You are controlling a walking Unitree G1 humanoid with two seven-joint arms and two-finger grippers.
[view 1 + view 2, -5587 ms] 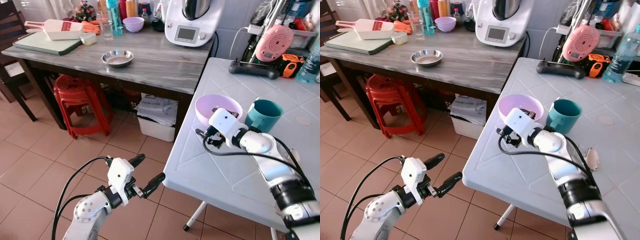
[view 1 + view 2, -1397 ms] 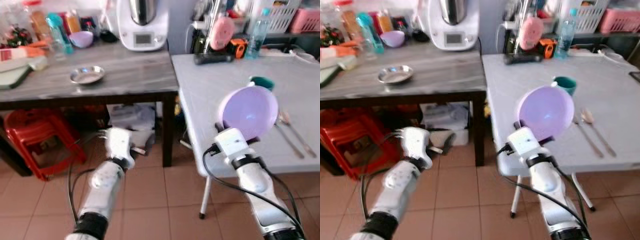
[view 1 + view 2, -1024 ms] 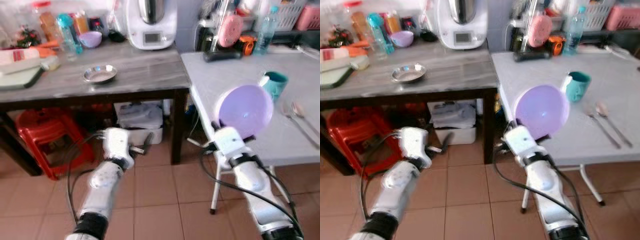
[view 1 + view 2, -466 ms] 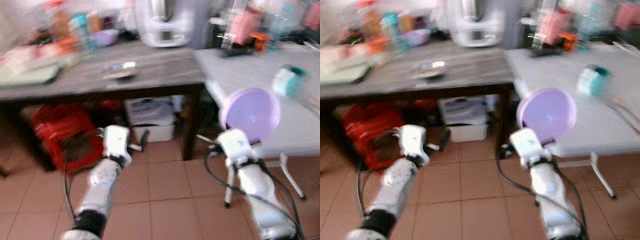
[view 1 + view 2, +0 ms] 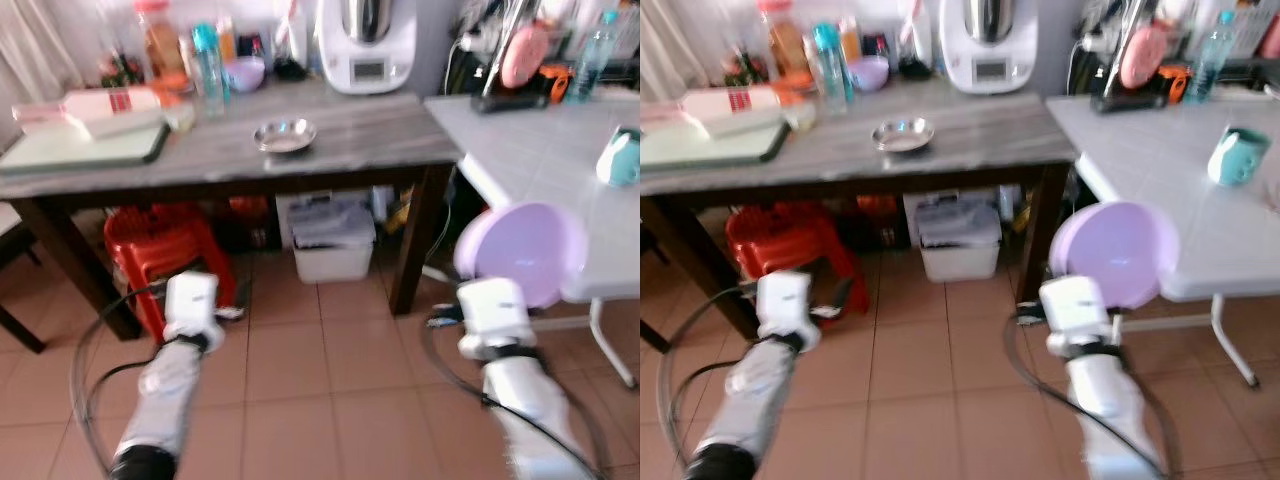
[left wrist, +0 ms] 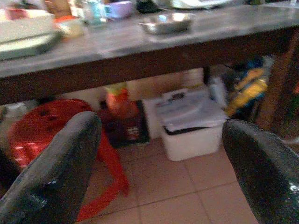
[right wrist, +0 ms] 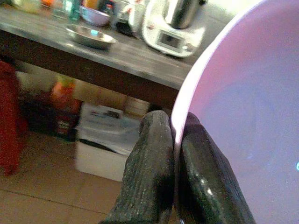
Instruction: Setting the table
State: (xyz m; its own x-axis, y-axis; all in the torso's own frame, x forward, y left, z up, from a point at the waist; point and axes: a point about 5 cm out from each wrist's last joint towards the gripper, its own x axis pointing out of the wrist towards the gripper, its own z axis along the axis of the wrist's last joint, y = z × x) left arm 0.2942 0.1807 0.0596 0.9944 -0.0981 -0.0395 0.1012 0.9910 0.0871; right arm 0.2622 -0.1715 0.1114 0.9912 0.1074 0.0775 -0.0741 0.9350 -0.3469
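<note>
Right wrist view: right gripper fingers pinch the lilac bowl's rim, carried tilted beside the white surface. Keep that pinch firm while walking. Left gripper fingers spread, idle.

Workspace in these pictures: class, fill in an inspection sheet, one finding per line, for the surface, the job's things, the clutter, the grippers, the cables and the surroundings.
Surface: grey-topped dark table straight ahead; white table on the robot's right.
Job's things: lilac bowl held on edge, rim pinched; steel dish on the grey table; teal mug on the white table.
Clutter: white kitchen machine, bottles, small purple bowl, cutting board on the grey table.
Grippers: right gripper shut on the bowl's rim; left gripper open, holding nothing, at about table-top height.
Cables: black cables looped beside both arms.
Surroundings: red stool and white bin under the grey table; tiled floor.
</note>
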